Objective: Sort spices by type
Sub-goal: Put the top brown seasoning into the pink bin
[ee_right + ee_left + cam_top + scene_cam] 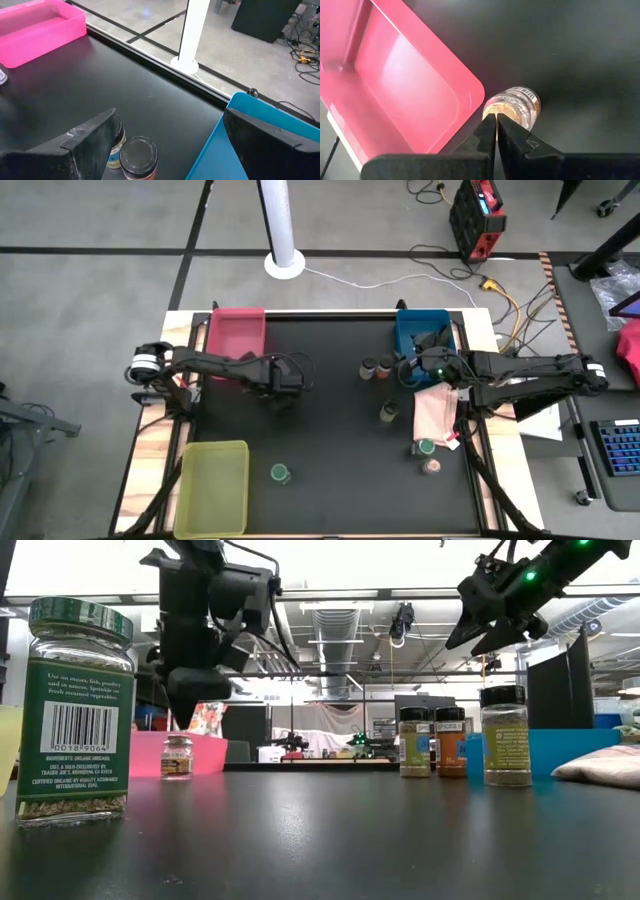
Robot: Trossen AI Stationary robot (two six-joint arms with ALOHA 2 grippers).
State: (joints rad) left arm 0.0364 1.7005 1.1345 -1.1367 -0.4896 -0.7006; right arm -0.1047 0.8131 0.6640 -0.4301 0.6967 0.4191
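Note:
My left gripper (283, 388) is shut and empty beside the red tray (237, 340). It points down over a small clear jar with a light top (515, 104). In the low view a small gap shows between the gripper (190, 718) and that jar (177, 755), which stands upright on the table. My right gripper (412, 367) is open and raised (482, 632) beside the blue tray (420, 330). Below it stand two jars (368, 368) (385, 366); the dark-capped one (137, 156) shows between its fingers. Another dark-capped jar (390, 412) stands nearer the table's near edge.
A green-lidded jar (281, 473) stands near the yellow-green tray (213, 487) at the near left. A green-lidded jar (427, 447) and a pinkish-topped one (432, 467) stand by the pink cloth (437, 412) at the right. The table's middle is bare black mat.

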